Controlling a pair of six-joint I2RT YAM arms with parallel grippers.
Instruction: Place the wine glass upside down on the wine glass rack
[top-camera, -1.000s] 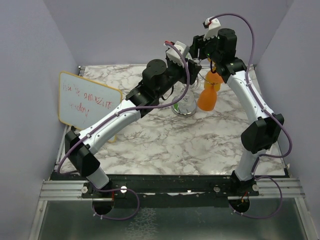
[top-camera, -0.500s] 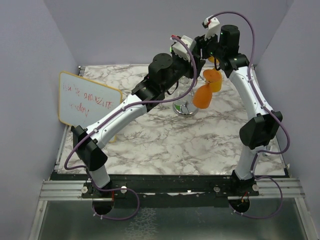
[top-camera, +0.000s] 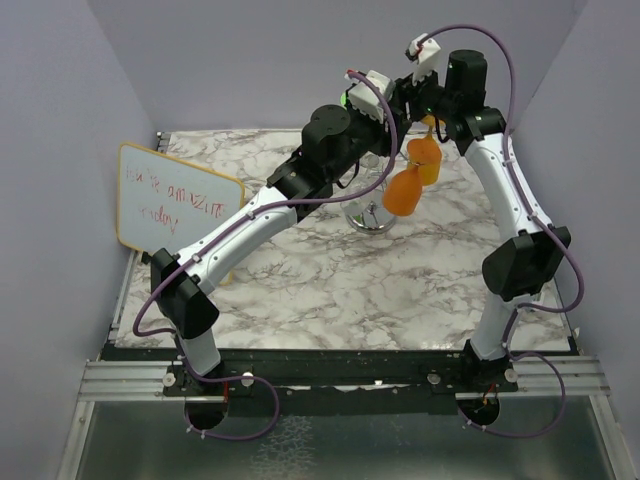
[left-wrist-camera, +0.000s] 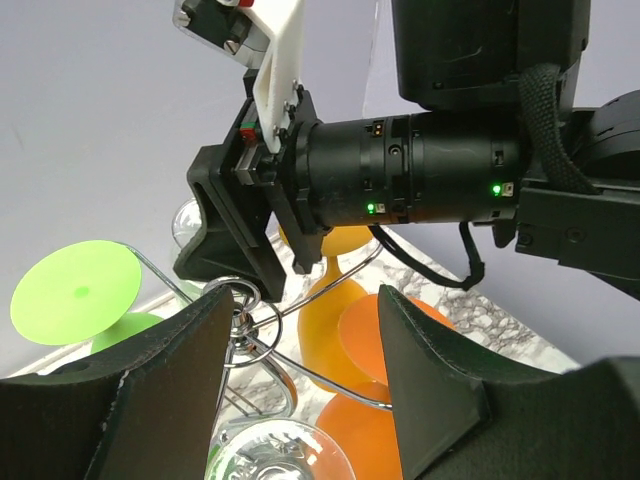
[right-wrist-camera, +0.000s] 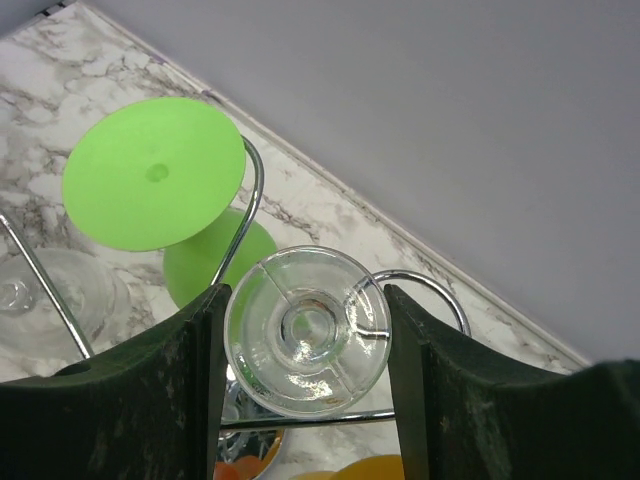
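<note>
The chrome wine glass rack (top-camera: 370, 215) stands at the back middle of the marble table, and its spiral arms show in both wrist views. My right gripper (right-wrist-camera: 305, 340) is above the rack, shut on the round foot of a clear wine glass (right-wrist-camera: 306, 330). The foot faces the camera, so the glass is upside down. A curled rack arm (right-wrist-camera: 437, 287) lies against the foot's right edge. My left gripper (left-wrist-camera: 300, 390) hangs open over the rack hub (left-wrist-camera: 240, 305) and grips nothing. Another clear foot (left-wrist-camera: 280, 455) shows low between its fingers.
Two orange glasses (top-camera: 405, 190) hang upside down on the rack's right side. A green glass (right-wrist-camera: 150, 170) hangs on the far side. A second clear glass (right-wrist-camera: 40, 290) sits at the left of the right wrist view. A whiteboard (top-camera: 175, 205) leans at the table's left edge.
The left arm has shifted slightly above the rack, closer to the right wrist. The right wrist has turned a little. The lower orange glass has shifted slightly left.
</note>
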